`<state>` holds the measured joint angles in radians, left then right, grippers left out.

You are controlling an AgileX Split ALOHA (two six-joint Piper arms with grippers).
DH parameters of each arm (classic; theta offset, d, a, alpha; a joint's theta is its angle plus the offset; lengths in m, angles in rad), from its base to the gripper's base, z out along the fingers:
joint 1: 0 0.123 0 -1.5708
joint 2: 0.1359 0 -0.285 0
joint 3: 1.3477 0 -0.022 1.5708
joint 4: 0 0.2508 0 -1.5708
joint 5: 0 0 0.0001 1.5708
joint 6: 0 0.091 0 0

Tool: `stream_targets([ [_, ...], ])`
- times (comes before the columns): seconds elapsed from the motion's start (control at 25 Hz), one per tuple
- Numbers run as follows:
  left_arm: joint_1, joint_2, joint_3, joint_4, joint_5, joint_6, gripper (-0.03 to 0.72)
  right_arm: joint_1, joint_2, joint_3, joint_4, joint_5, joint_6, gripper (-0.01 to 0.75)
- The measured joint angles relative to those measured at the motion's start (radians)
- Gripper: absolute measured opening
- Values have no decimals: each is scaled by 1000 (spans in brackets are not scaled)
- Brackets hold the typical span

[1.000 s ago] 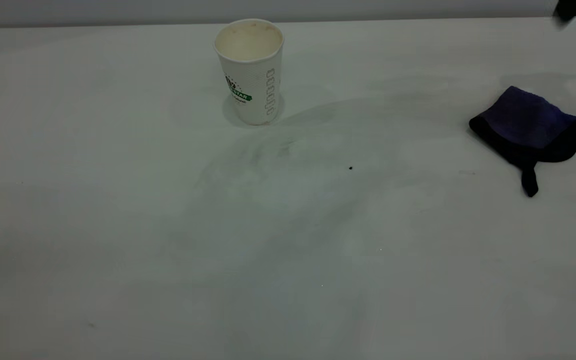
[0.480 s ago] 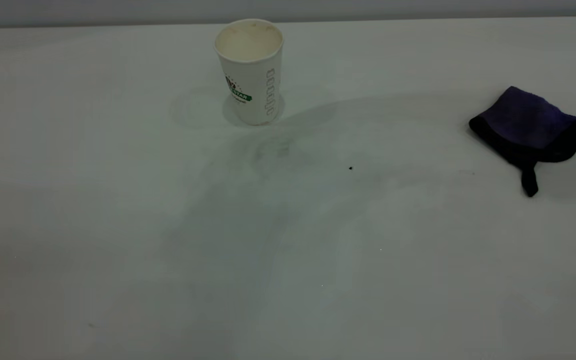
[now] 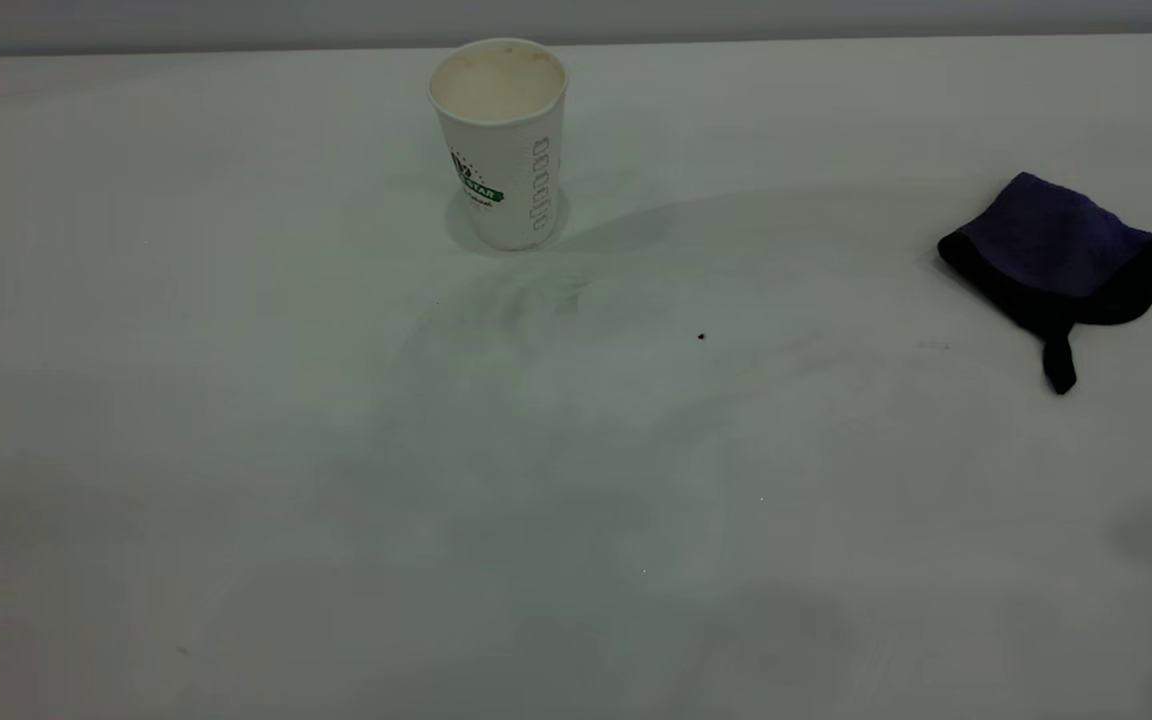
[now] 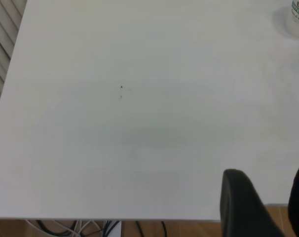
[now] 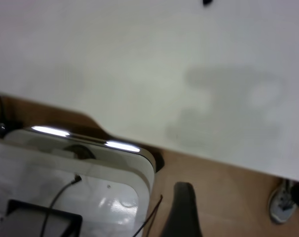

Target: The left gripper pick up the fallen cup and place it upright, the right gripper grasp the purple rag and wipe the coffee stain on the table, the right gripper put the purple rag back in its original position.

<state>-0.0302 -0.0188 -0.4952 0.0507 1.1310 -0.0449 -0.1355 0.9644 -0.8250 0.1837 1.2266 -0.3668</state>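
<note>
- The left gripper, with black blunt fingers, hangs just past the near edge of the plain white table; its two fingers stand apart with a clear gap
- The right gripper shows one black finger, off the table's edge over the floor

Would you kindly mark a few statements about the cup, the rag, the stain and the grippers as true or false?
1. The fallen cup now stands upright on the table. True.
2. The purple rag lies against the cup. False: it lies well apart, toward the table's right side.
3. A dark coffee puddle lies below the cup. False: only faint smears and a tiny dark speck show there.
4. The right gripper holds the rag. False: it is off the table edge, carrying nothing.
5. The left gripper holds nothing. True: its jaws stand apart by the table's edge.
</note>
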Motion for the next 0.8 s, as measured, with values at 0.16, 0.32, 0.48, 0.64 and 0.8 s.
stream_targets([
  [0.16, 0, 0, 0, 1, 0, 0, 306, 109, -238, 136, -21, -4, 59, 697],
  [0.32, 0, 0, 0, 1, 0, 0, 306, 171, -413, 222, -46, -8, 161, 692],
  [0.48, 0, 0, 0, 1, 0, 0, 306, 177, -556, 262, -86, -10, 200, 688],
  [0.64, 0, 0, 0, 1, 0, 0, 306, 177, -656, 303, -92, -42, 219, 682],
  [0.8, 0, 0, 0, 1, 0, 0, 306, 161, -737, 351, -93, -82, 235, 675],
])
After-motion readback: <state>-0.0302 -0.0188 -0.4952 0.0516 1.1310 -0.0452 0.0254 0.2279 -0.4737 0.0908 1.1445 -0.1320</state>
